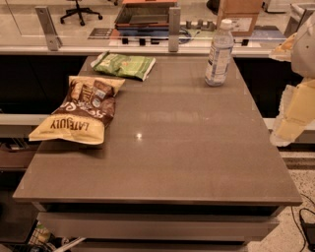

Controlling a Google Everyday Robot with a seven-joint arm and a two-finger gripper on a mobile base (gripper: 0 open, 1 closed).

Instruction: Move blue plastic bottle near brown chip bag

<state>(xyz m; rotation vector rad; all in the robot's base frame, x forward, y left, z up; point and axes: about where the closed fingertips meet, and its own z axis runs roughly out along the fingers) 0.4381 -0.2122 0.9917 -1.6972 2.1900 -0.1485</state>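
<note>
The blue plastic bottle (pixel 219 53) stands upright near the table's far right edge; it is clear, with a white cap and a pale label. The brown chip bag (pixel 78 109), yellow with a dark brown panel and "LATE JULY" lettering, lies flat on the left side of the table. My gripper (pixel 291 115) hangs at the right edge of the view, beyond the table's right side, to the right of the bottle and below it in the picture. It touches nothing.
A flat green bag (pixel 124 65) lies at the table's far left, just behind the chip bag. The brown table (pixel 167 147) has a low glass partition with metal posts (pixel 173 29) along its far edge. A cardboard box (pixel 241 15) stands beyond it.
</note>
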